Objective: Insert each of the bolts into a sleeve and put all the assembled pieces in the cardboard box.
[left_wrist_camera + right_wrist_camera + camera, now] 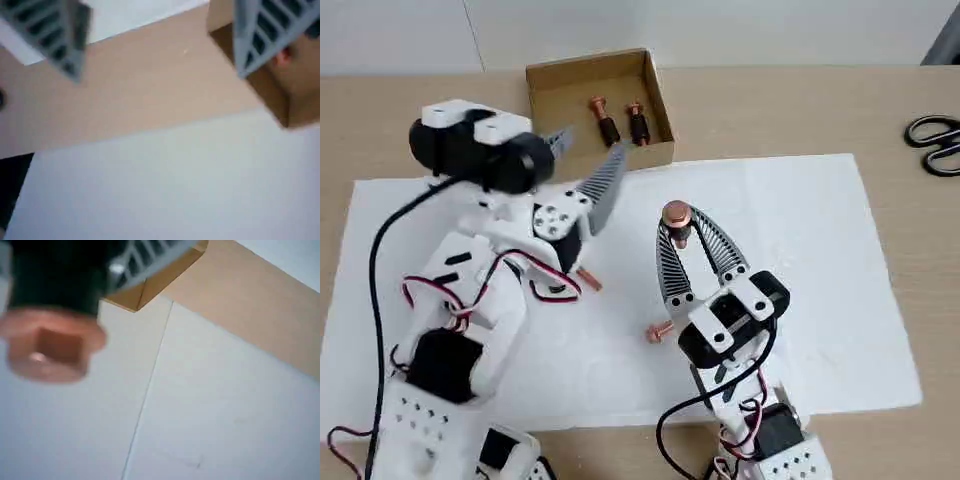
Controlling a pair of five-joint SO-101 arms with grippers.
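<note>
The cardboard box (655,95) stands at the back of the table with two assembled bolt-and-sleeve pieces (606,120) (638,123) lying in it. My left gripper (592,142) hovers open just in front of the box's near wall, holding nothing. In the left wrist view its fingers (55,35) stand wide apart, with the box (295,85) beside one tip. My right gripper (682,228) is over the white paper, shut on a copper-headed bolt (676,213) seated in a black sleeve (681,238). That bolt head (50,347) looms close under the sleeve (55,280) in the right wrist view.
White paper (820,260) covers the middle of the table. Two loose copper bolts lie on it, one by the left arm's wrist and one left of the right arm (658,331). Scissors (935,140) rest at the far right edge.
</note>
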